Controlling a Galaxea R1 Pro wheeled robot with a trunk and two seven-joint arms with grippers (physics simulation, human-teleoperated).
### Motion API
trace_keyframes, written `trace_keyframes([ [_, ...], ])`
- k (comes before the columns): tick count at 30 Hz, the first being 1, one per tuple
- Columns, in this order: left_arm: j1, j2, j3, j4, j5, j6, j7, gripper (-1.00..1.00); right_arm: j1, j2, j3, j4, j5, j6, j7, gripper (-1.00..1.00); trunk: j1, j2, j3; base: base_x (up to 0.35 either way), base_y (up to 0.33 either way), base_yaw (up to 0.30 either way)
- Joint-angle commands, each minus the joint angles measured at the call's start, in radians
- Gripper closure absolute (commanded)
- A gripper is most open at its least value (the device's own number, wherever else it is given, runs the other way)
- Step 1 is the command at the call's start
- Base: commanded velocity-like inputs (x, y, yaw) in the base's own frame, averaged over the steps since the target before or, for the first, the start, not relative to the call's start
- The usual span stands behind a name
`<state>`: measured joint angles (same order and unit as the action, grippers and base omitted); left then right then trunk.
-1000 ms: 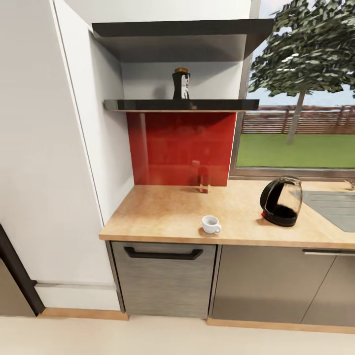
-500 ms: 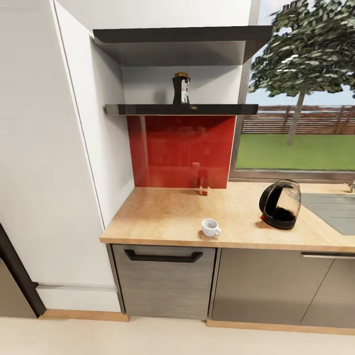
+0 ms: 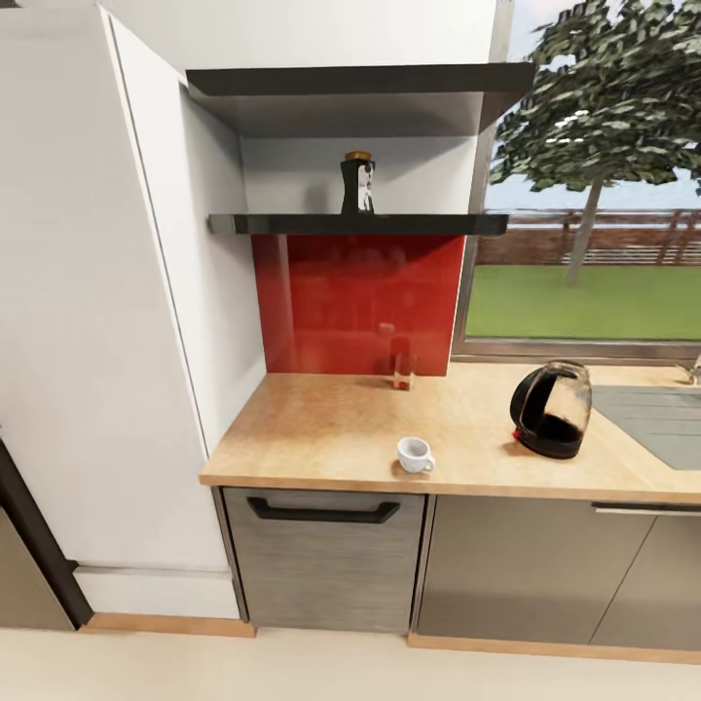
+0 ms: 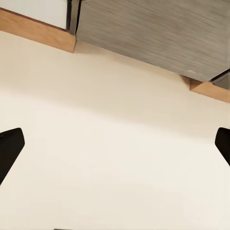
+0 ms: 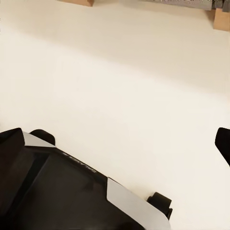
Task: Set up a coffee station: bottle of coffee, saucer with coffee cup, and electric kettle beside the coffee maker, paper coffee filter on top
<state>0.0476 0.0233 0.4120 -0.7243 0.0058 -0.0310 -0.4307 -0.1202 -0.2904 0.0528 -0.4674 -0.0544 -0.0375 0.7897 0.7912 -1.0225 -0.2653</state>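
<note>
Hanging over bare floor [image 4: 115, 158], left claw [image 4: 115, 146] and right claw [image 5: 120, 143] both gape wide, holding nothing.

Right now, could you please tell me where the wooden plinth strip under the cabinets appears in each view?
Head view: the plinth strip runs beneath the cabinets, just above the floor.
Left wrist view: the plinth strip sits beside the brushed grey cabinet front.
Right wrist view: a short piece of the plinth strip borders the floor.
Shared landmark: the cream floor.
</note>
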Motion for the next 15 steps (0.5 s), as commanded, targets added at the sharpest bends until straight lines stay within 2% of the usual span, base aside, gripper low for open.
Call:
trace_keyframes([
  [1, 0.000, 0.000, 0.002, 0.000, 0.000, -0.001, -0.005, -1.00, -0.001, -0.001, 0.006, 0.001, -0.005, -0.004, 0.000, -1.00, -0.004, 0.007, 0.002, 0.000, 0.000, 0.000],
  [15, 0.000, 0.000, 0.002, -0.001, 0.000, -0.001, -0.005, -1.00, -0.001, -0.001, 0.006, 0.001, -0.005, -0.004, 0.001, -1.00, -0.058, 0.105, 0.046, 0.000, 0.000, 0.000],
])
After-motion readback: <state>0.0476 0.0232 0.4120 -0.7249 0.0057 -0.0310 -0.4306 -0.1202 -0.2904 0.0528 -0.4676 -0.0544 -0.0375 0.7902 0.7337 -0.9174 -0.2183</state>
